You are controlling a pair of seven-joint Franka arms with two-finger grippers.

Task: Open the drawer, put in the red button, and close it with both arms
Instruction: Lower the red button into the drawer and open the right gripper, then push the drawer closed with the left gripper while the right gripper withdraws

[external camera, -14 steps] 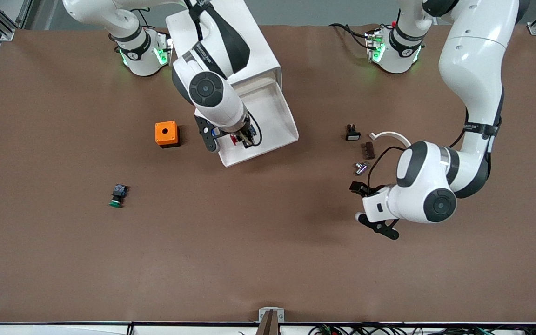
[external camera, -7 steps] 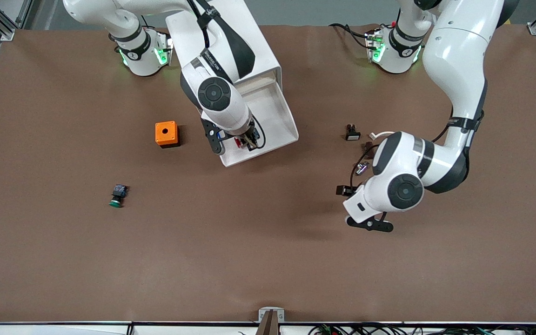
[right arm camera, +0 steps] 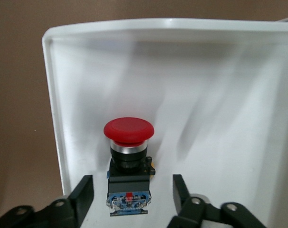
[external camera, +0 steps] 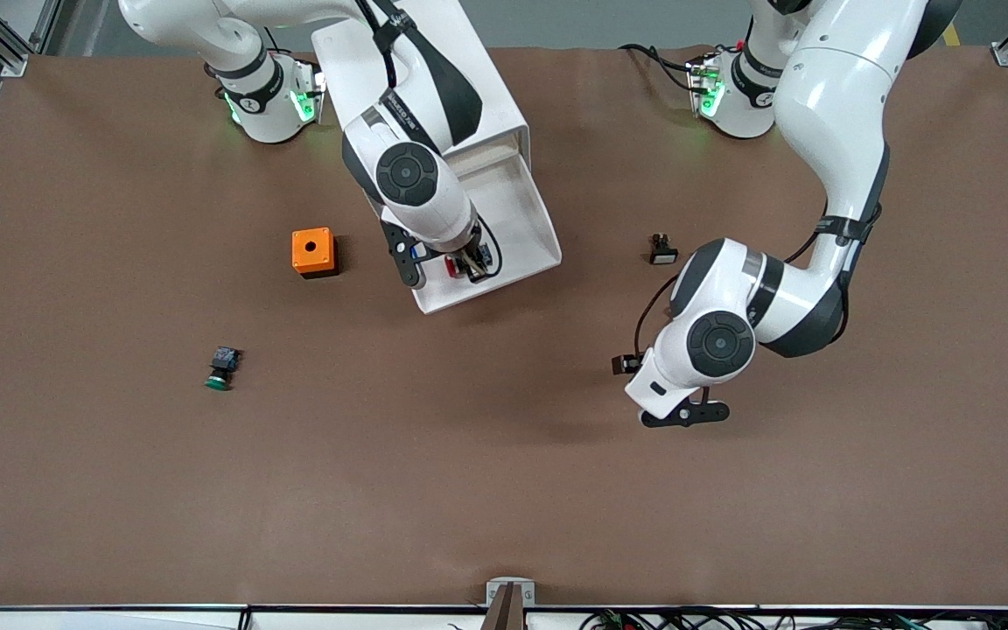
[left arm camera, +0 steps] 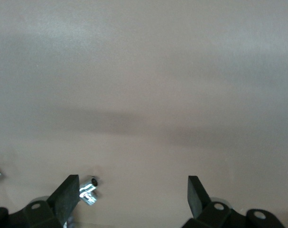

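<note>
The drawer stands pulled out of the white cabinet. The red button lies in it, close to its front rim. My right gripper hangs over that spot. In the right wrist view the red button rests on the white drawer floor. There my right gripper is open, with a finger on either side of the button's body and a gap to each. My left gripper hovers open and empty over bare table, as does the left gripper in its wrist view.
An orange box with a hole sits beside the drawer toward the right arm's end. A green-capped button lies nearer the front camera. A small black part lies near the left arm. A small silver part lies by one left finger.
My right gripper has opened and let go of the red button in the drawer. The left arm has swung its hand over the table toward the drawer.
</note>
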